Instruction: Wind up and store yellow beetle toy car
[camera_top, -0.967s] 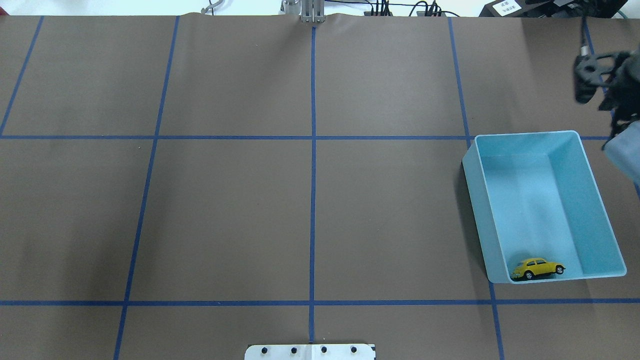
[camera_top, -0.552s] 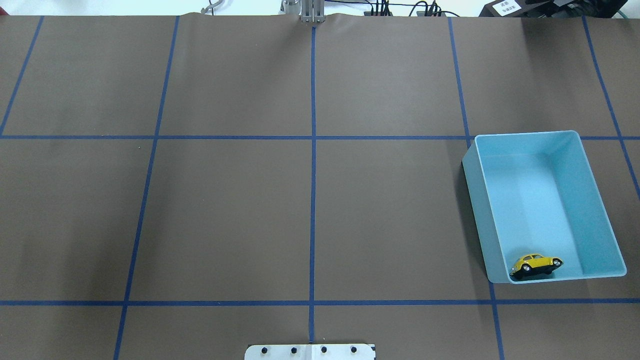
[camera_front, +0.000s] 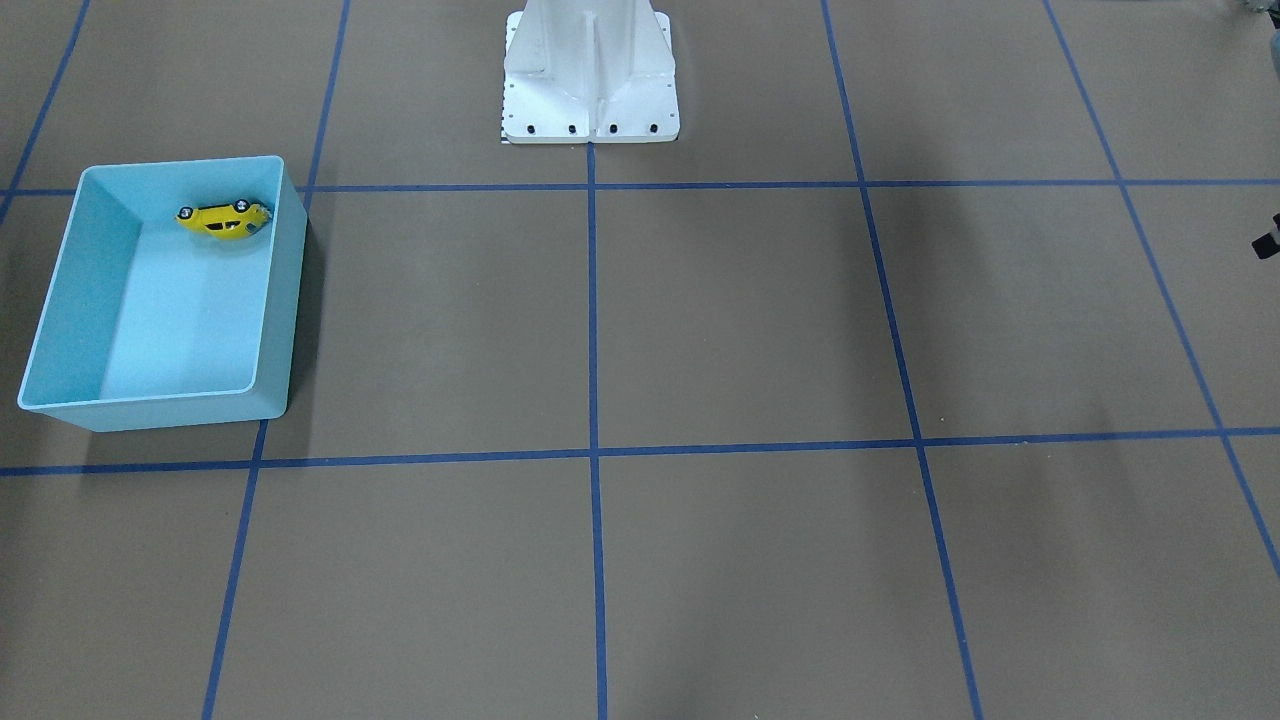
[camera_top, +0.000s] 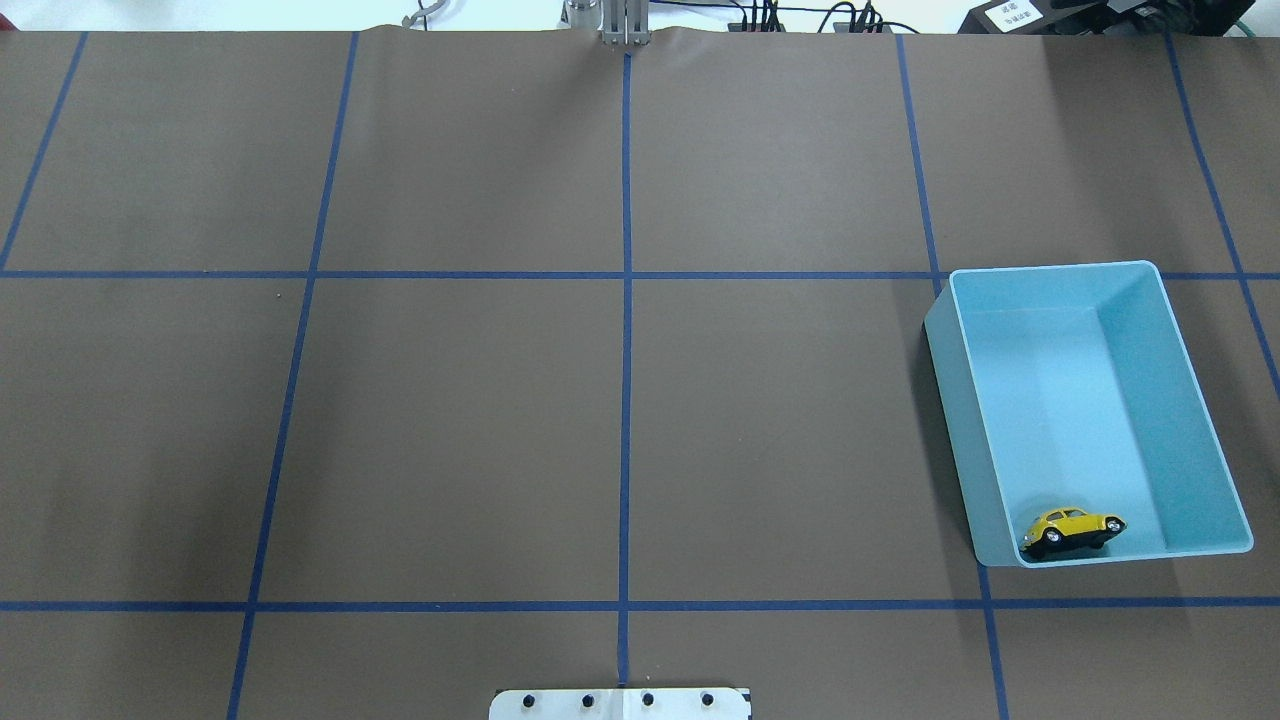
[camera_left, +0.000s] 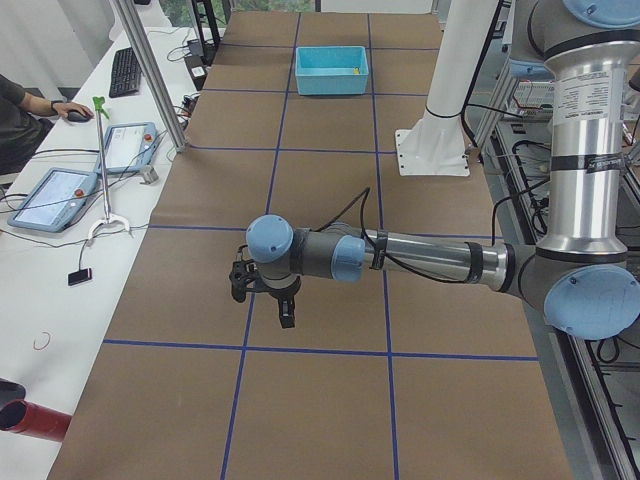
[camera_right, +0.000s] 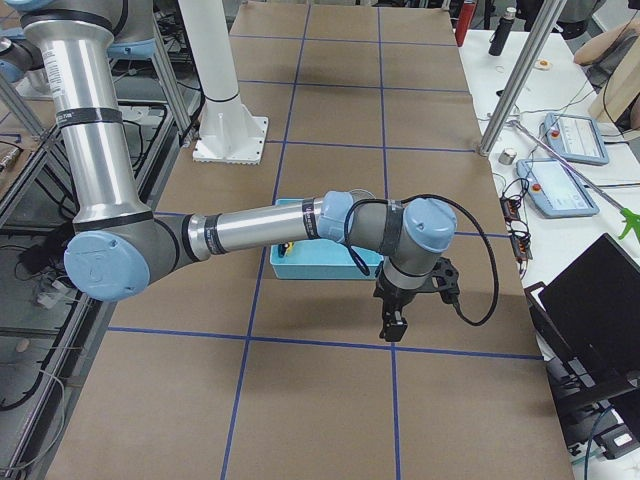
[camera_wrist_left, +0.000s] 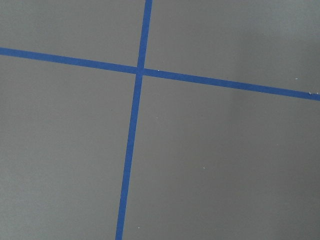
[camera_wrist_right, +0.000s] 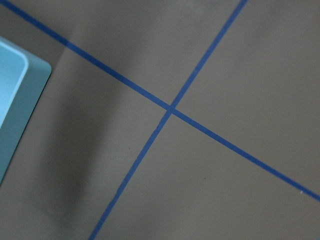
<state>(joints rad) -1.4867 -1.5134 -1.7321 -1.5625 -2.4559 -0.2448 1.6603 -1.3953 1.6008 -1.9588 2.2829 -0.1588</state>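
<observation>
You have the yellow beetle toy car (camera_top: 1073, 529) in the light blue bin (camera_top: 958, 420), and both grippers are outside the bin.

On the left, the left gripper (camera_left: 265, 300) hangs high over the brown table (camera_top: 450, 430), above a blue tape line (camera_top: 625, 400). You cannot tell if its fingers are apart or together. In the middle stands the white robot base (camera_front: 590, 80). On the right is the bin. The car is in the bin's corner nearest the robot, tipped up against the wall and not flat on its wheels. The right gripper (camera_right: 415, 305) hangs near the bin, over the table, and you cannot tell about its fingers either.
</observation>
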